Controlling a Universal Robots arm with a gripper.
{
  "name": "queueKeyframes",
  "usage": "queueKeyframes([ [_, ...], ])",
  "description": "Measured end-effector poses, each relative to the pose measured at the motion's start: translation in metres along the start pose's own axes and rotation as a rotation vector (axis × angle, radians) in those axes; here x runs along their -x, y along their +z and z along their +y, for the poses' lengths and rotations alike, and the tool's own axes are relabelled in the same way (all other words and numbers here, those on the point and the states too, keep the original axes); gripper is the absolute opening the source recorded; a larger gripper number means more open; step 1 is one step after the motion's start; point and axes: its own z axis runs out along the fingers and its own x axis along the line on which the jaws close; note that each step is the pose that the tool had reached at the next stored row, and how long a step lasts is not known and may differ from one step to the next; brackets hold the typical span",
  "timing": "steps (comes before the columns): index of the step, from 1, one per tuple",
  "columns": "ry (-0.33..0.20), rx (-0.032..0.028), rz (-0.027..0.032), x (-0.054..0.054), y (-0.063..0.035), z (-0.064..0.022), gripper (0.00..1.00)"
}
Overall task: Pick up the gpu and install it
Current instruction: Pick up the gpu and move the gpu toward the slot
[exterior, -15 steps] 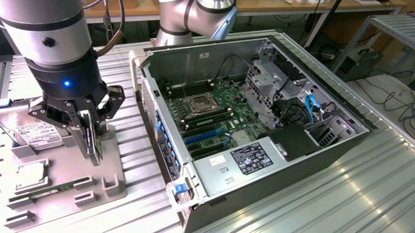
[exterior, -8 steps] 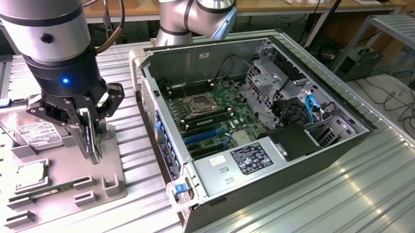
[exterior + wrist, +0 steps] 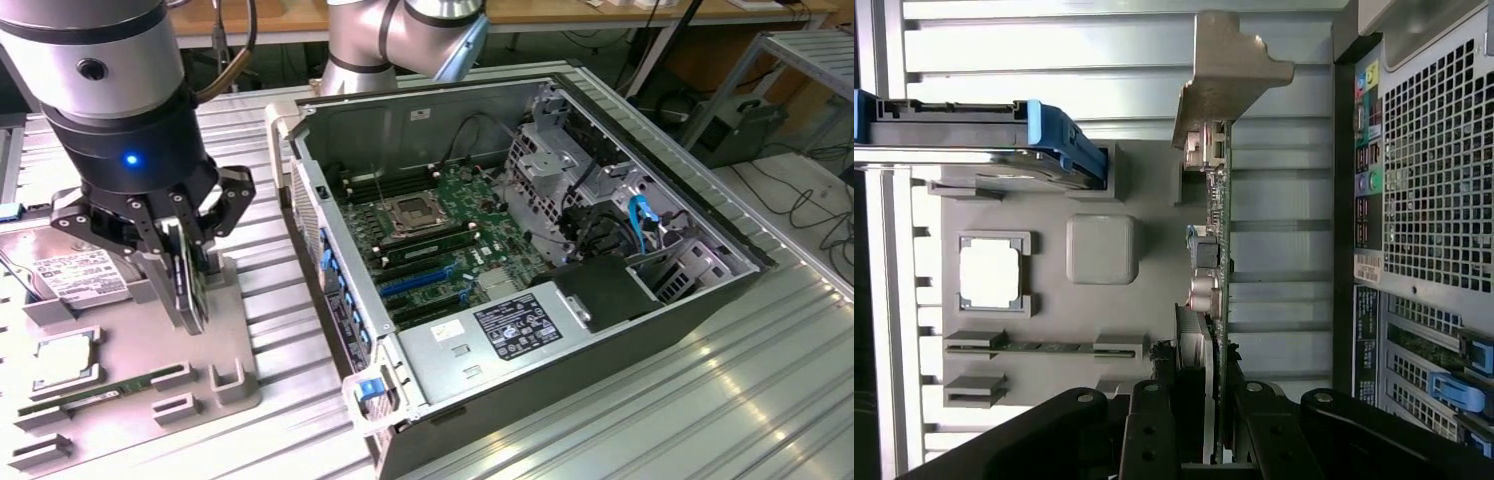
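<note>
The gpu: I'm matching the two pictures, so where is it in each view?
Exterior view: gpu on edge in the gripper, over the grey fixture, at the exterior view's left.
Wrist view: gpu edge-on, between the grey fixture and computer case.
Shared landmark: green memory stick.

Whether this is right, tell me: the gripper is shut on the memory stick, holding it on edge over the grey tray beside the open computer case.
Wrong thing: the exterior view shows the gripper shut on the gpu; the memory stick lies in the grey tray. The rest stands.
</note>
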Motion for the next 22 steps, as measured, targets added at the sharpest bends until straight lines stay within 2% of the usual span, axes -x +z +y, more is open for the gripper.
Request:
queueKeyframes([
  [11, 0.0, 0.0042, -0.0001, 0.0, -0.006, -0.0002, 0.27],
  [22, 0.0, 0.005, 0.0, 0.0, -0.0127, -0.0003, 0.27],
])
